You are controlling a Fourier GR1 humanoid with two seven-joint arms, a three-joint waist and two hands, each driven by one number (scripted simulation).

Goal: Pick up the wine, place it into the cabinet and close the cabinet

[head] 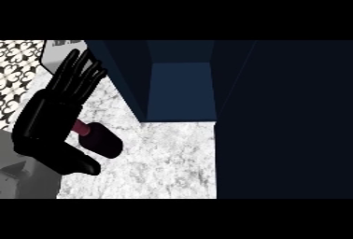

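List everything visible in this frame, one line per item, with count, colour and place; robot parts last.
wine bottle: one, dark maroon, lying on the counter at left, partly behind the hand.
counter: one, white-grey marble, lower centre.
cabinet: one, dark blue, open compartment at top centre, its door filling the right side.
patterned floor: one, black and white, upper left.
pale box: one, light grey, upper left, partly hidden.
left hand: one, black, at left, fingers straight, beside the bottle.
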